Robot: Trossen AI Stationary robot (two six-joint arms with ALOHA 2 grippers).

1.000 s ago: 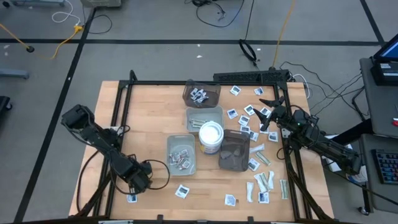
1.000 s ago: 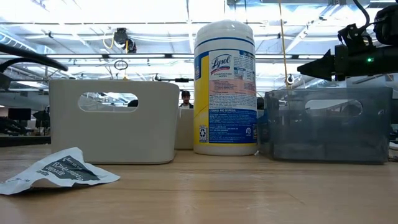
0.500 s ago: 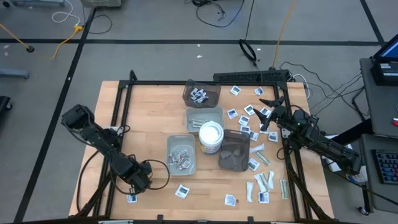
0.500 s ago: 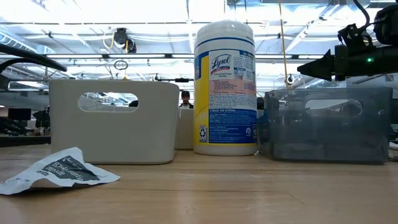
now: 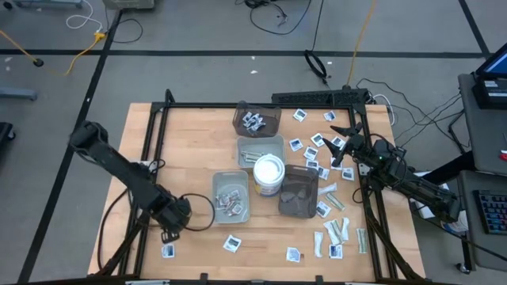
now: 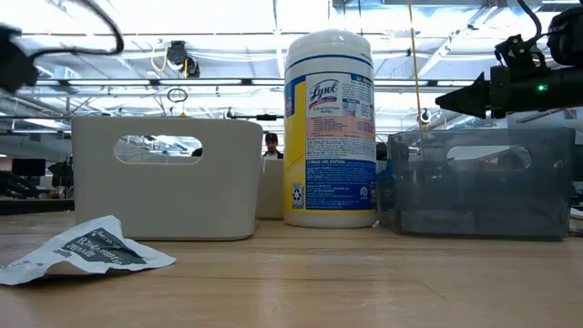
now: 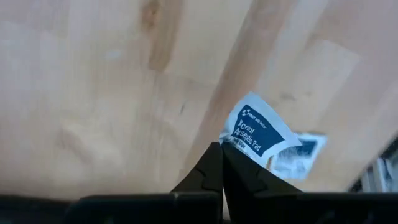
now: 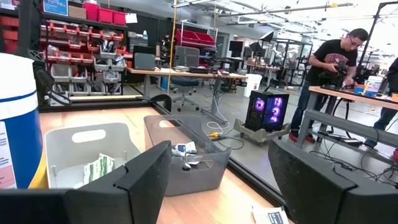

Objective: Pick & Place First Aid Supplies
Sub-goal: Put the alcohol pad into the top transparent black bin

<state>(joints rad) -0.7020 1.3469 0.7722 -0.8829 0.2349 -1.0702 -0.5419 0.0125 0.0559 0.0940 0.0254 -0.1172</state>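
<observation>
**High view: packet pinched at the near-left corner, sorting trays in mid-table**

Seen far left: left gripper (image 5: 169, 224) low over the pale wooden table (image 5: 190, 150), near its front-left corner. Fingers pressed together on the corner of a square white packet with dark blue print (image 7: 256, 132), so clamped on it, as shown in the left wrist view; held by an edge, probably because so flat a thing offers no other purchase. A second packet of the same kind (image 7: 297, 154) lying just beyond, on the wood.

Further right: a pale grey rectangular tray (image 5: 231, 196) already holding some packets, beside the round white tub (image 5: 268, 172); a dark translucent tray (image 5: 299, 193) on the tub's other side. Two more trays set farther back, one grey (image 5: 260, 147), one dark (image 5: 257, 119). Grouped centrally, likely so that either arm reaches them.

Far right: loose packets and narrow pale green strips (image 5: 337, 231) scattered over the right half. Right gripper (image 5: 342, 145) hovering above those near the back edge, fingers wide apart, holding nothing, apparently waiting
</observation>
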